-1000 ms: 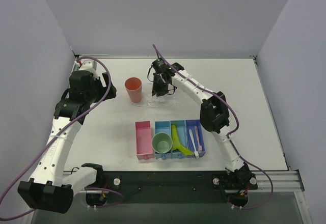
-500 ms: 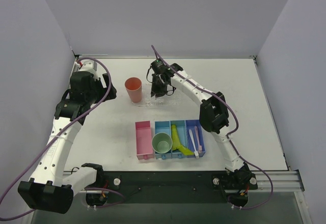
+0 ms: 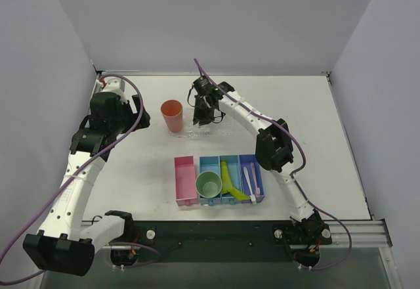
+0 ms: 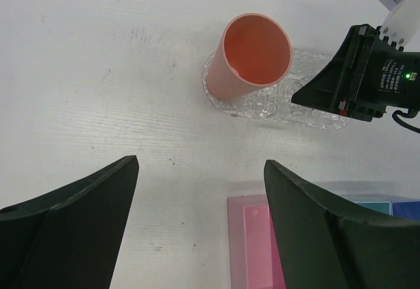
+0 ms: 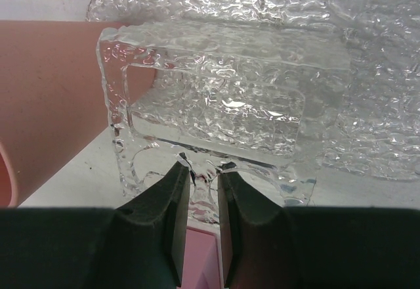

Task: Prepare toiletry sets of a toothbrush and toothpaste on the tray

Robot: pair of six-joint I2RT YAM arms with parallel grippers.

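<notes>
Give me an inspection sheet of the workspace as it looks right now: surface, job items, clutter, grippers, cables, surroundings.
Surface: white table, faint scuffs.
Job's things: tray holds no toothbrush or toothpaste; toothbrushes and toothpaste tubes lie in the blue bins.
Clutter: pink cup on the tray's end; green cup in a bin; pink bin.
Grippers: left gripper open, holding nothing; right gripper pinching the clear rack by the tray.
Cables: purple cables along both arms.
Surroundings: plain walls.
</notes>
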